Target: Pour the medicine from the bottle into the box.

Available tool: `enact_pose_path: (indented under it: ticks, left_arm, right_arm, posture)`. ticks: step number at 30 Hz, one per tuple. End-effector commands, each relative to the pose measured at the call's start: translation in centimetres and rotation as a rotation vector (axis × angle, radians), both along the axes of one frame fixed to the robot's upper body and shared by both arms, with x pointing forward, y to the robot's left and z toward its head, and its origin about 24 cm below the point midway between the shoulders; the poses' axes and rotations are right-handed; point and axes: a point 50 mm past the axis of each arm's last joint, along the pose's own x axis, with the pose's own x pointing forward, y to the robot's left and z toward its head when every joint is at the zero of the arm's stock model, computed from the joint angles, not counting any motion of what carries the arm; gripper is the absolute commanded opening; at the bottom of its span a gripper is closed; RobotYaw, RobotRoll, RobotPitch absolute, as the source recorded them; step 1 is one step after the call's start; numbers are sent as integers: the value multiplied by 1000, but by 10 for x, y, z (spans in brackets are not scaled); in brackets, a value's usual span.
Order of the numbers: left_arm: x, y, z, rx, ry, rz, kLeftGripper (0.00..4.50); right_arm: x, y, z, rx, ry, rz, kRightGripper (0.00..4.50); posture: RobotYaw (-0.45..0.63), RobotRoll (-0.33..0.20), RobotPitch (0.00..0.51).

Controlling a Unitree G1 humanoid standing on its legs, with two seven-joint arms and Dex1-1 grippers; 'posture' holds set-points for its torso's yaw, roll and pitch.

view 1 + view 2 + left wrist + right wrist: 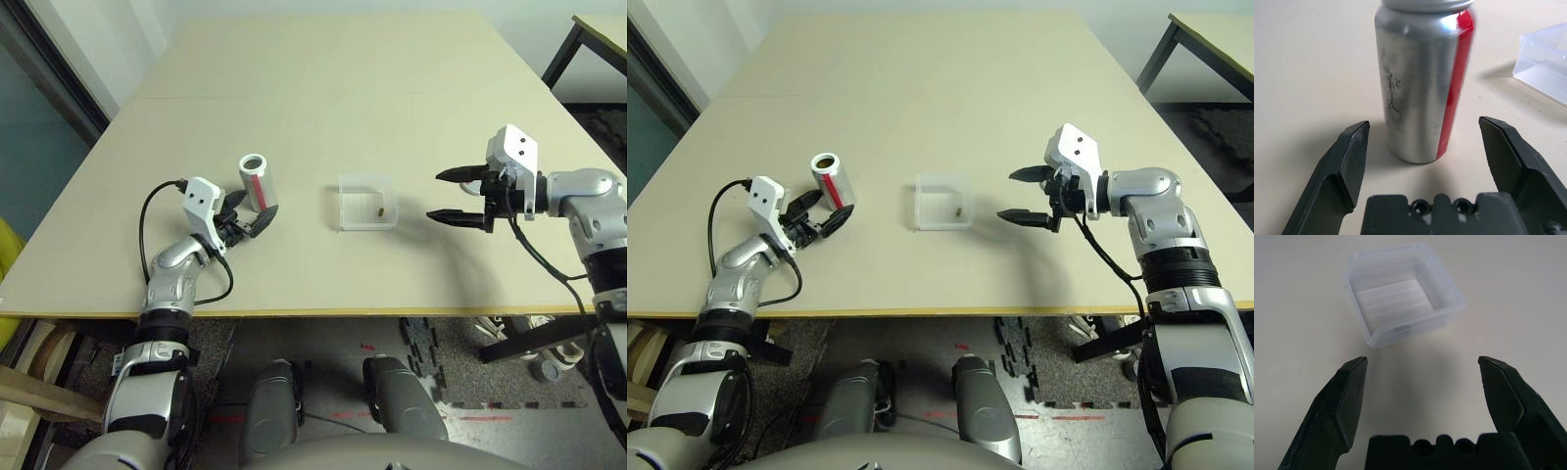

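Note:
The bottle [257, 181] stands upright on the table at the left, silver-grey with a red stripe, its mouth uncovered. My left gripper [250, 214] is open right in front of its base, and in the left wrist view the bottle [1422, 83] sits just beyond the fingertips [1352, 152], apart from them. The box [345, 204], a clear square tray, lies mid-table with a tiny brown piece of medicine [379, 209] inside. My right gripper [460, 196] hovers open to the right of the box, pointing at it. The right wrist view shows the box [1405, 330] a short way ahead of the spread fingers.
The table's front edge [313, 314] runs close to my left arm. A black cable [147, 230] loops from the left wrist. A second table's corner [598, 29] stands at the far right. Bare tabletop stretches behind the bottle and the box.

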Motion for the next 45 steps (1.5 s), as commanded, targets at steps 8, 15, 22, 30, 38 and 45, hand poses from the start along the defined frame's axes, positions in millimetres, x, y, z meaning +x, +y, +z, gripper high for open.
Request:
enact_pose_path:
  ticks: [8, 15, 22, 30, 38, 45]
  left_arm:
    - [-17, 31, 21, -23, -34, 77, 4486]
    - [-17, 57, 33, -33, -40, 204, 4486]
    - [-6, 79, 44, -48, -61, 348, 4486]
    - [5, 86, 52, -58, -83, 394, 4486]
    - [12, 86, 54, -69, -91, 411, 4486]
    - [16, 87, 55, -74, -97, 418, 4486]
  right_arm:
    - [-1, -9, -6, 87, -1, -88, 4500]
    - [3, -23, 0, 229, -34, -246, 4500]
    - [7, -44, 2, 371, -116, -512, 4500]
    - [6, -70, 4, 406, -236, -784, 4500]
    - [-2, -90, -1, 380, -296, -930, 4500]
    - [-7, -98, -8, 379, -315, -985, 4500]
  posture:
    - [-192, 0, 101]
    - [-178, 0, 105]
    - [-179, 0, 112]
    - [-197, 0, 115]
    - [-205, 0, 115]
    - [-207, 0, 114]
